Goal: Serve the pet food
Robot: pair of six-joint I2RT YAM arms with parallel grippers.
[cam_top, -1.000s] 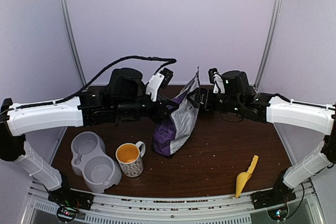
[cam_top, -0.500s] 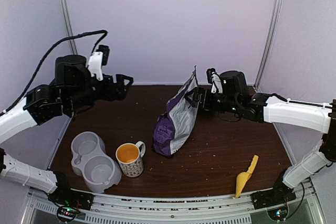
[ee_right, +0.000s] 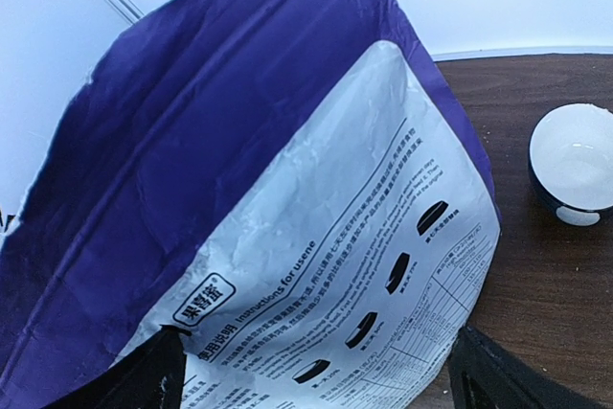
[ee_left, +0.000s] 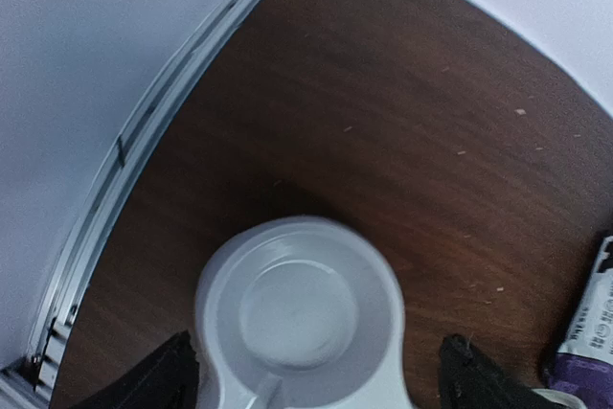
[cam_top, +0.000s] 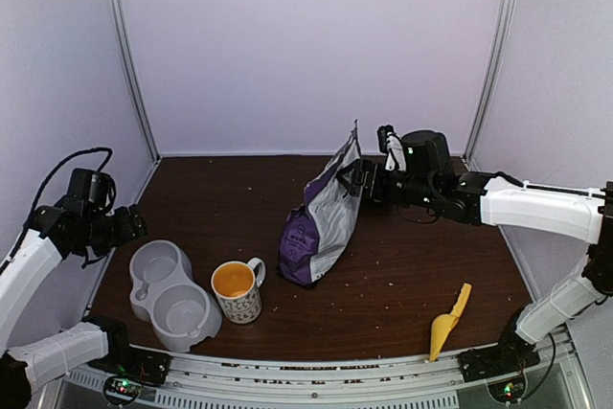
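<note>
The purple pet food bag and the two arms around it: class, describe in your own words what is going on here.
The tall purple-and-white pet food bag stands leaning mid-table. The right gripper sits at its top edge with jaws open; actual contact is unclear. The left gripper, also open, hovers over the empty grey plastic double bowl. The orange-lined patterned mug and the yellow plastic scoop sit apart from both grippers. Nothing has been served yet.

We see a glossy purple foil bag (cam_top: 305, 244) whose silvery-white panel carries black print. The ceramic mug (cam_top: 238, 294) is orange inside and white outside with a dark pattern. The 2-bowl plastic feeder (cam_top: 142, 302) is plain pale grey, the plastic scoop (cam_top: 442, 330) yellow, the wooden tabletop (cam_top: 402, 256) dark brown with pale specks, and the walls (cam_top: 306, 45) pale lilac.
</note>
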